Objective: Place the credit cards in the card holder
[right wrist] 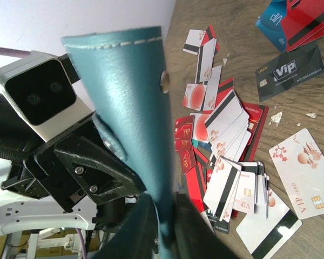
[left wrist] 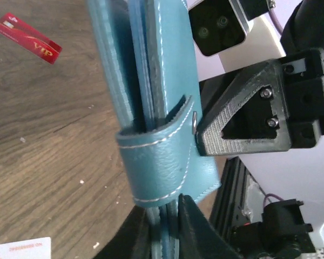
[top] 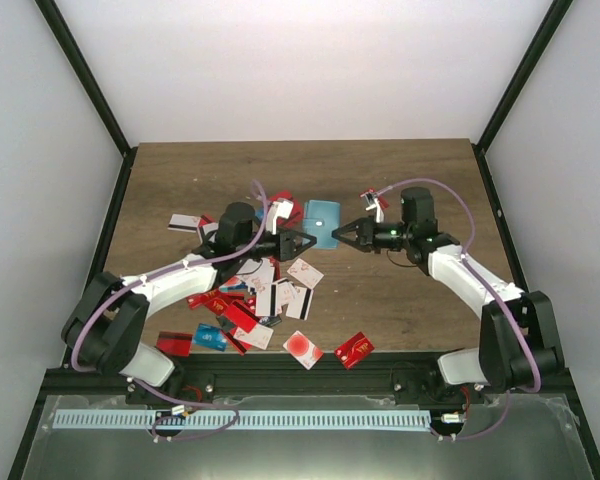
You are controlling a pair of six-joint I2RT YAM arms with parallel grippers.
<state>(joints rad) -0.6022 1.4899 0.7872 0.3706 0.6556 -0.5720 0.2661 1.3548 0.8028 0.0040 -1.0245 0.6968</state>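
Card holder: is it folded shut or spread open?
The card holder is folded shut: its halves lie together and its strap wraps across their edge.

We are looking at a robot test lab. A brown wooden bench [top: 180, 180] stands inside a booth of plain white walls [top: 310, 60] with black bars [top: 87, 75] at its corners. Two robot arms, the left arm [top: 175, 283] and the right arm [top: 470, 280], are bolted to a black rail [top: 300, 372] along the bench's near edge, with purple cables [top: 447, 192] looping off them.
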